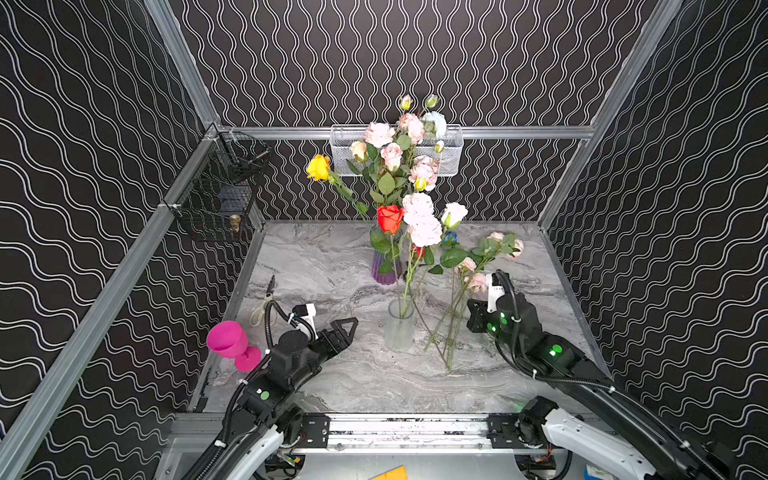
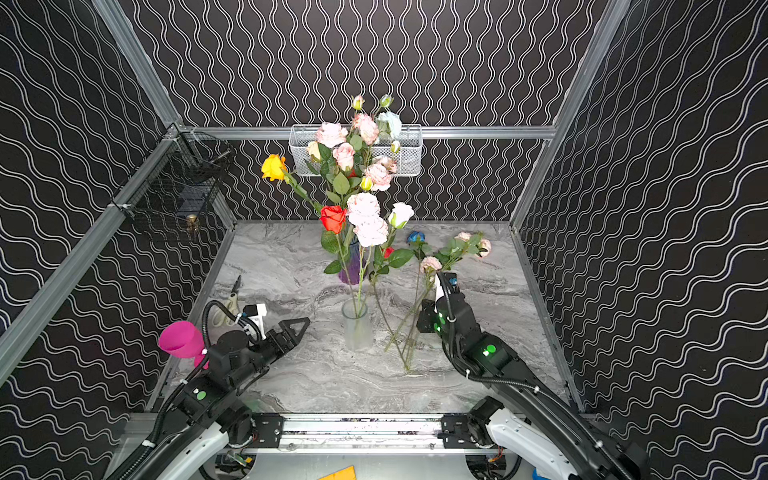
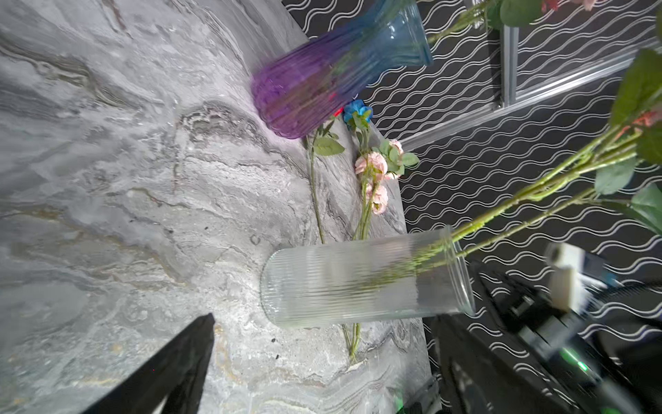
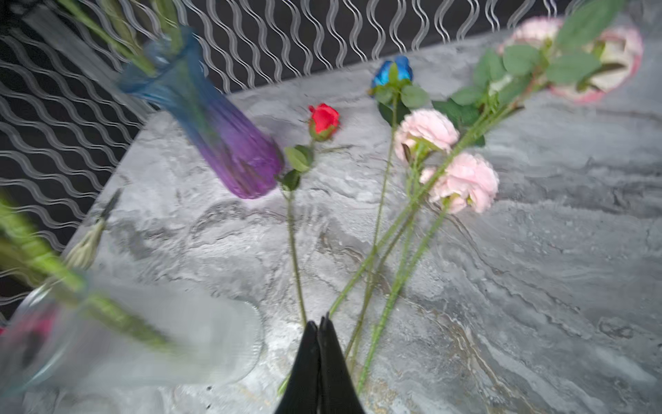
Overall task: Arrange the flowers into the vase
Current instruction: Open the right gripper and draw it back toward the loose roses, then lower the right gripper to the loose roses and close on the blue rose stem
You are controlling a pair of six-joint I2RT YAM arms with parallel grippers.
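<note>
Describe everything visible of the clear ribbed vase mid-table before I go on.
The clear vase is a tall, straight cylinder of finely ribbed, frosted-looking glass with a thin plain rim. It stands upright on the marble table, in front of the purple vase. Several green stems stand in it, leaning out of its mouth. No claw touches it.

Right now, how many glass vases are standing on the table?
2. A purple-and-blue vase stands toward the back of the table; a clear ribbed vase stands in front of it, near the middle. Both hold flowers. None seems hidden.
</note>
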